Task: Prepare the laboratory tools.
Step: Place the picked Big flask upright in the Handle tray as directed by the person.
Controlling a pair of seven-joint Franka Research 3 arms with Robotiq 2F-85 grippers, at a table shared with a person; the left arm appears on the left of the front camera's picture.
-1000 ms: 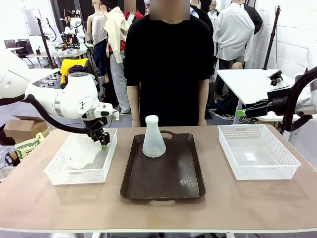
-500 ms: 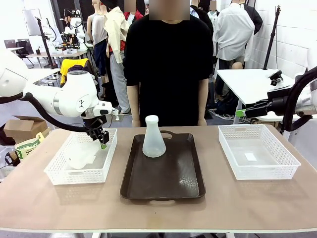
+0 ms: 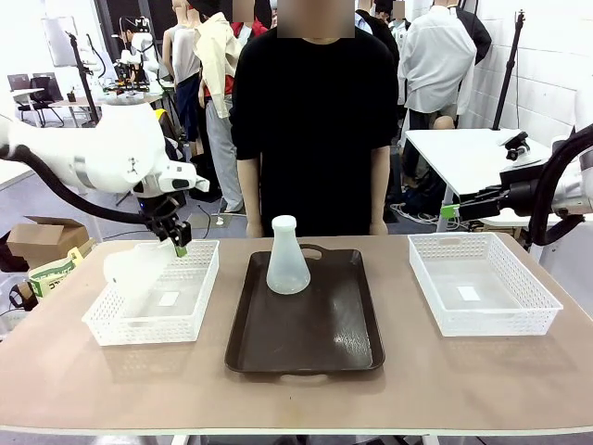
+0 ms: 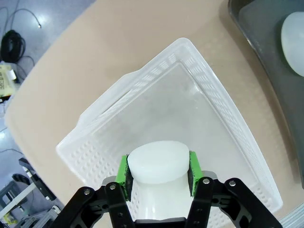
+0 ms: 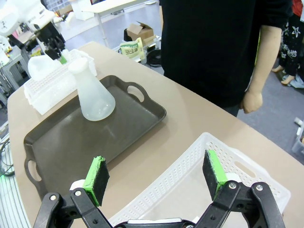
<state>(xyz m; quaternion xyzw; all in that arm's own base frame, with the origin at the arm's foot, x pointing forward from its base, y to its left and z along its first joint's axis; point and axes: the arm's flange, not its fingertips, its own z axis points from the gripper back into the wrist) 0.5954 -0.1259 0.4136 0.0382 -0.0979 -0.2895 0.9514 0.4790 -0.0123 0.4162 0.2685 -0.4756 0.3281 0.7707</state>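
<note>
— Start at the left: what's that arm got?

— The left pincer [image 3: 178, 247] is clamped on the neck of a frosted, translucent white conical flask [image 3: 132, 270]. It hangs over the white mesh basket on the left [image 3: 190, 311], lifted off its floor as far as I can judge. From the wrist view the green pads [image 4: 123, 170] sit either side of the neck, with the basket floor showing below.

— Which way does it lie?

— Tilted. Neck up toward the pincer, wide base swung down and out to the left, so the long axis slants instead of standing plumb.

— And where would it go?

— My guess is the dark brown tray [image 3: 306, 348] in the middle of the desk [image 3: 482, 380], just beside that basket on its right. A second frosted conical flask [image 3: 287, 257] stands upright at the tray's far end, so the free room lies nearer us. The held one would need righting, base down.

— The other arm?

— The right pincer [image 5: 156, 180] hangs wide open, holding nothing, above the far edge of the white mesh basket on the right [image 5: 266, 183], well apart from both flasks. The left arm is plainly the nearer one.
</note>
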